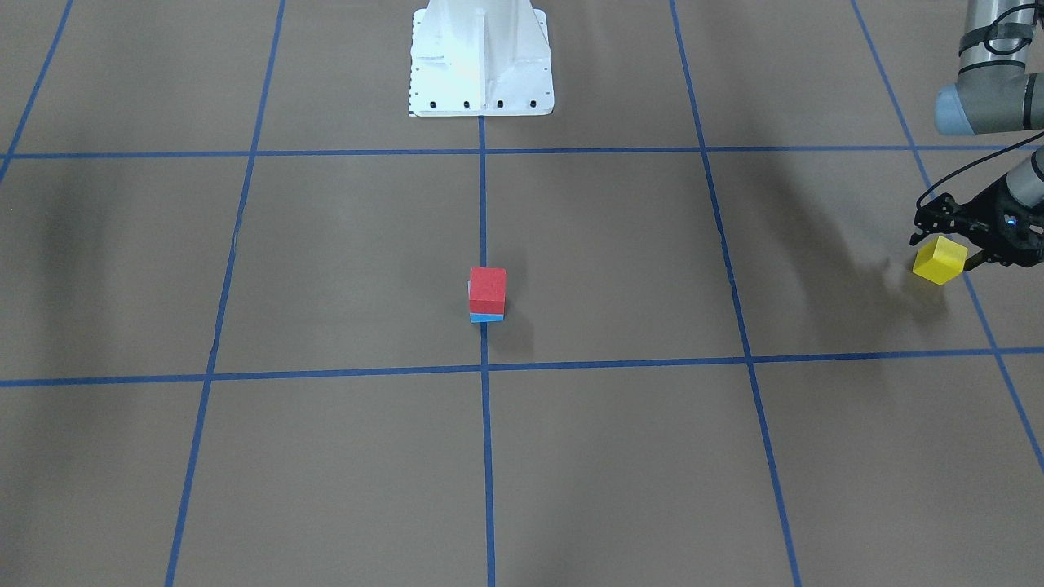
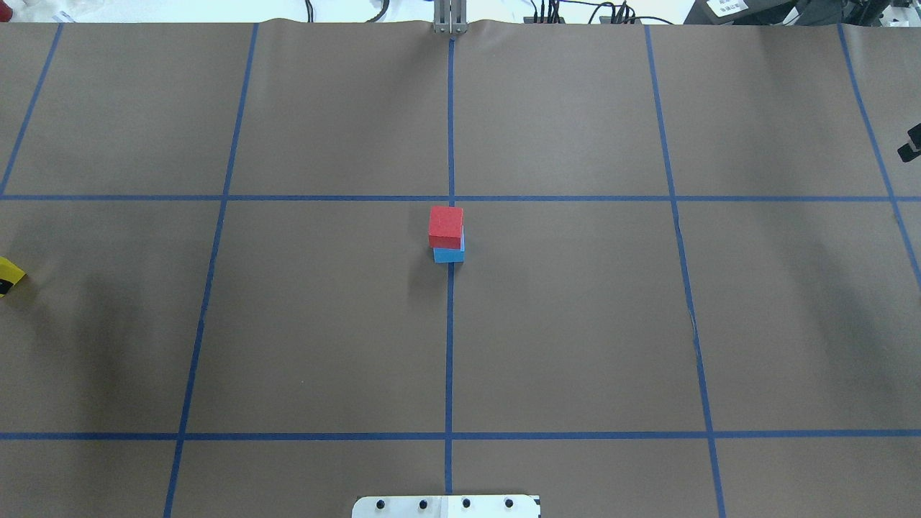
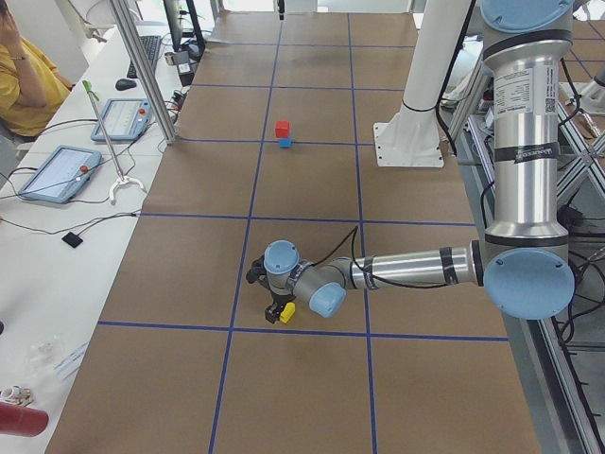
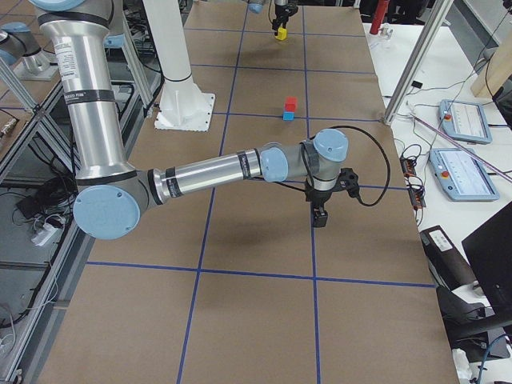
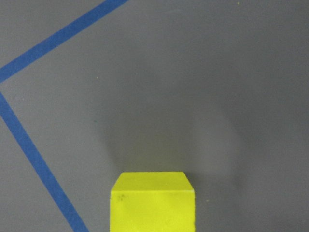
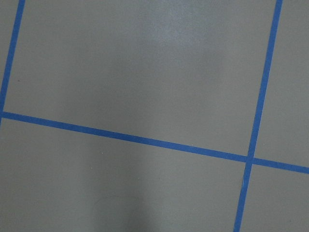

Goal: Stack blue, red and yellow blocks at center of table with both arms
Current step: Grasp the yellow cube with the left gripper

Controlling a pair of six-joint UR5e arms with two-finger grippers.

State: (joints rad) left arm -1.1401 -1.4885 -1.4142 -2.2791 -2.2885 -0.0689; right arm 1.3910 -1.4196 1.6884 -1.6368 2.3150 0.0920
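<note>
Left gripper (image 1: 946,249) is open around the yellow block (image 1: 940,261), one black finger on each side, and the block sits turned at an angle between them. Read on the overhead view as a dial, with 12 o'clock away from the robot, this pair sits at 9 o'clock from the middle of the table (image 2: 575,324), right at the picture's left edge, where only a sliver of yellow shows. The left wrist camera looks down over the top of the block onto brown surface and its soft shadow, and whether there is any gap between the block and the table is hard to judge.

At the centre, the red block (image 2: 445,226) rests on the blue block (image 2: 449,255), both on the middle tape line (image 2: 450,345). The red one is not quite square with the blue one: a strip of blue shows at its 6 o'clock side and a thin edge at 3 o'clock. The stack is well apart from both grippers. The white base plate (image 2: 446,506) lies at 6 o'clock from it.

The right gripper (image 4: 320,216) hangs above the table between 2 and 3 o'clock from the stack, near the picture's right edge, fingers pointing down. I cannot tell whether its fingers are apart or together. Its wrist camera shows only brown table and crossing blue lines.
</note>
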